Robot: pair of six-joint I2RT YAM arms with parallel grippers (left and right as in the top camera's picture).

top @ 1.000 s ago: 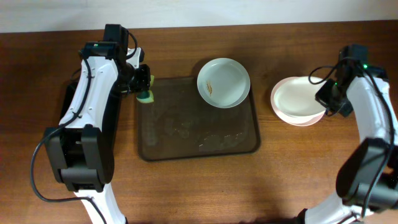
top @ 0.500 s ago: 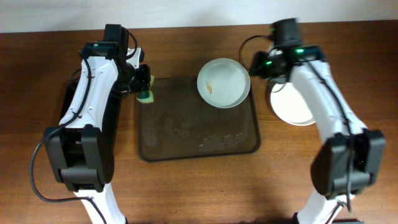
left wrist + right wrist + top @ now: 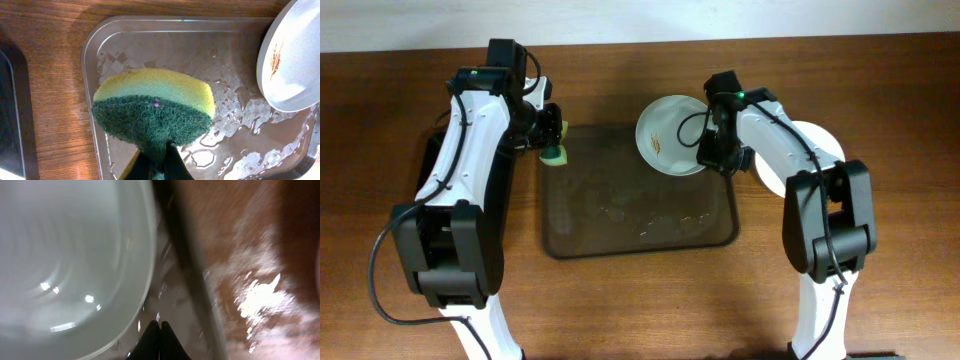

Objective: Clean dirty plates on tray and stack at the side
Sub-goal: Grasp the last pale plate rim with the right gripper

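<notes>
One pale bluish-green plate (image 3: 665,135) with an orange-brown smear lies on the back right corner of the brown tray (image 3: 620,235). My right gripper (image 3: 713,152) is shut and empty, with its fingertips (image 3: 160,339) low over the wet tray by the plate's (image 3: 70,255) right rim. Whether it touches the plate is unclear. My left gripper (image 3: 550,138) is shut (image 3: 157,167) on a yellow-and-green sponge (image 3: 155,105) and holds it above the tray's (image 3: 125,40) back left corner. The plate (image 3: 290,55) is apart from the sponge, to its right. White plates (image 3: 778,182) are stacked right of the tray, partly hidden by my right arm.
Water puddles (image 3: 665,225) lie on the tray floor. A narrow black tray (image 3: 505,200) lies left of the brown tray, under my left arm. The tray's raised rim (image 3: 185,255) runs just right of the right fingertips. The table is brown wood.
My right arm has swung from the plate stack at the right over to the smeared plate on the tray. The plate has shifted slightly left. The left arm and sponge have not moved.
</notes>
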